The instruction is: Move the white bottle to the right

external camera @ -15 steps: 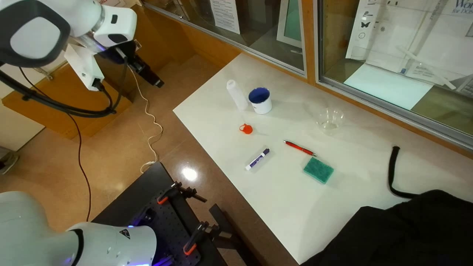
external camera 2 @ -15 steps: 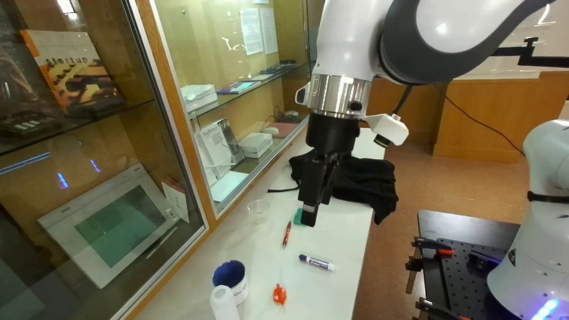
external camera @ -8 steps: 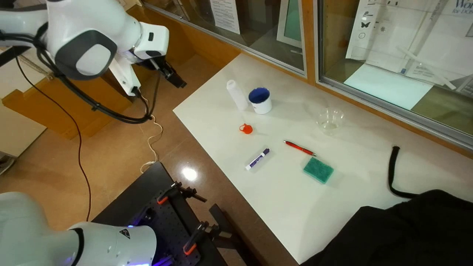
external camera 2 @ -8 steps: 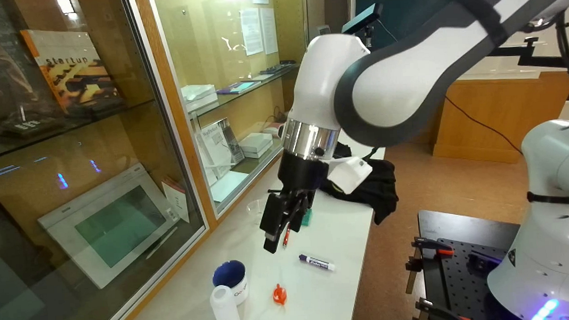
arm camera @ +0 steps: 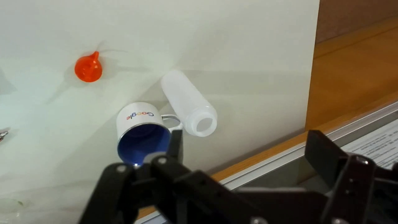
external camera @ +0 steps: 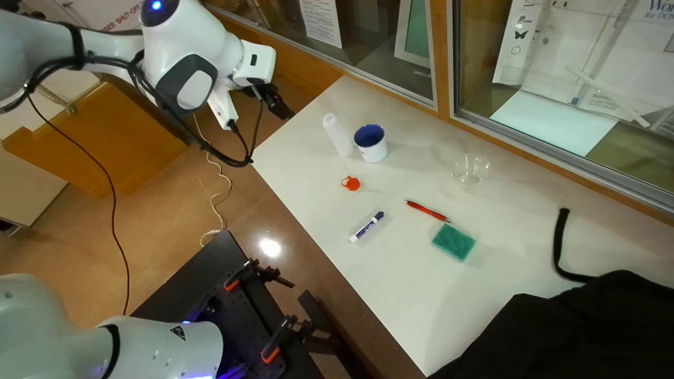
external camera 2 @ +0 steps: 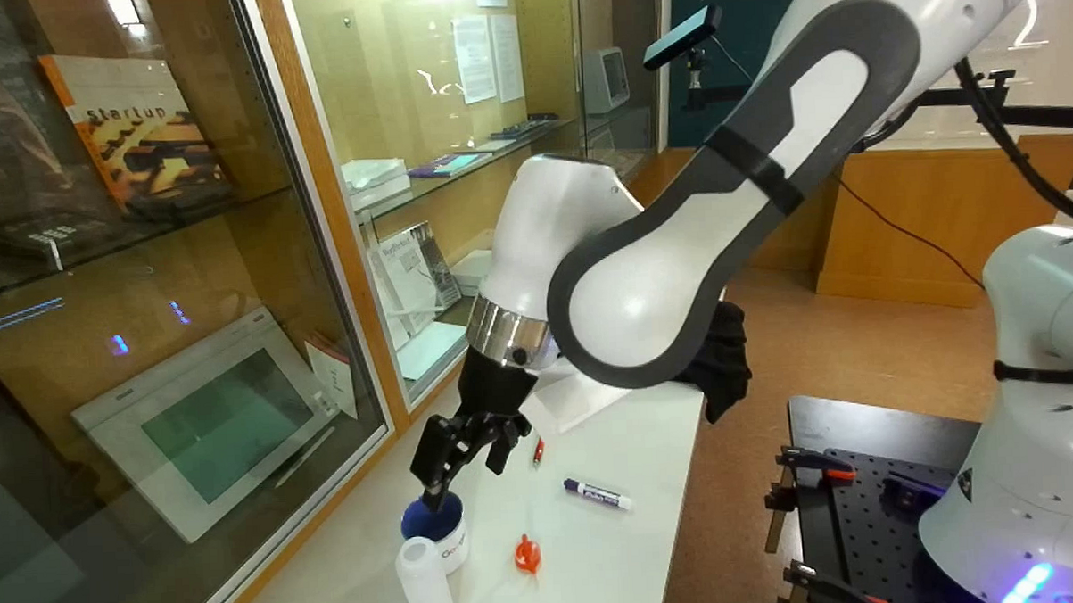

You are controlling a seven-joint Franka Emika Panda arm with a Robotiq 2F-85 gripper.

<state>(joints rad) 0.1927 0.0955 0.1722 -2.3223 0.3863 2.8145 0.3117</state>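
In the wrist view the gripper (arm camera: 245, 143) is spread wide, its jaws well apart. The bottle (arm camera: 189, 96) stands upright on the table (arm camera: 248, 46), just beside the mug (arm camera: 140, 119) — on the handle side — and an orange piece (arm camera: 88, 69) lies near. In an exterior view a marker (external camera: 367, 227), pen (external camera: 427, 210) and sponge (external camera: 454, 242) lie farther along. In an exterior view a fingertip (external camera 2: 431, 490) overlaps the mug — how high it hangs is hard to judge.

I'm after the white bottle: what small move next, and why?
I'd probably slide the open hand toward the white bottle before lowering: in the wrist view the bottle sits above and left of the gap's centre, and one finger covers part of the mug, so descending now might bump it.
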